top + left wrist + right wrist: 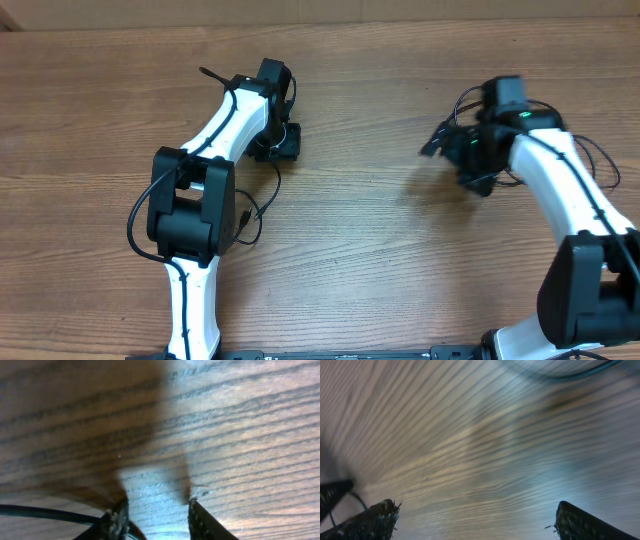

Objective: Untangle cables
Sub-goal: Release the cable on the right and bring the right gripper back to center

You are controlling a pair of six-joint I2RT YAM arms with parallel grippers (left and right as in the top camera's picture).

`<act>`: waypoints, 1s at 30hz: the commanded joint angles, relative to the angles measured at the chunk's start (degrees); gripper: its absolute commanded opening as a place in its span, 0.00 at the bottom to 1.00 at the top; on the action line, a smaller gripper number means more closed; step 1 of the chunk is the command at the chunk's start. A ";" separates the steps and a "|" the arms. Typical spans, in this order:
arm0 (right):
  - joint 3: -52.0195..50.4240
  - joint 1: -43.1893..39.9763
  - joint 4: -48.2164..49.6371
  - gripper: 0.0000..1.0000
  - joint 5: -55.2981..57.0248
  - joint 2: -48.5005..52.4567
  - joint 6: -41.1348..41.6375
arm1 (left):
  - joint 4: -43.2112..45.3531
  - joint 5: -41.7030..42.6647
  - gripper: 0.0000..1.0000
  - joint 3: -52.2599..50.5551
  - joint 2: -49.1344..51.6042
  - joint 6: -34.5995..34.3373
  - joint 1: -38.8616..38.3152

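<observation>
Black cables (45, 511) near 2 tools, left tool (157, 506) and right tool (477, 507), both apart.

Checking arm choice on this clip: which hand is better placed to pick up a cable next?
Probably left. The left hand sits open, low over the table, with a black cable just beside one finger. The open right hand has nothing between its fingers, and its view is blurred.
</observation>
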 commanded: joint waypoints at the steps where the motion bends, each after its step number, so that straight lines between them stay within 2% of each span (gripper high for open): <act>1: -3.52 4.66 3.93 1.00 -3.65 0.11 3.17 | -3.26 -0.61 0.44 4.37 0.31 -0.85 0.26; 7: -7.76 13.29 13.05 1.00 -5.53 0.11 10.32 | -15.98 -4.63 0.53 16.59 0.31 -1.97 0.87; 12: -9.35 20.50 21.77 1.00 -5.11 0.11 10.62 | -24.33 -11.08 0.56 20.52 0.31 -10.43 1.92; 17: -10.05 26.34 25.59 0.99 1.46 0.11 10.62 | -25.86 -11.56 0.55 16.44 0.33 -13.22 2.32; 24: -10.51 31.43 25.57 0.99 13.25 0.15 10.60 | -25.00 -17.99 0.57 6.64 0.33 -22.23 3.02; 27: -10.69 31.69 25.73 0.99 13.81 0.15 10.60 | -25.14 -17.77 0.59 4.02 0.33 -26.01 3.91; 30: -10.69 31.69 25.77 0.99 13.84 0.15 10.60 | -25.88 -13.38 0.58 3.63 0.31 -25.81 5.51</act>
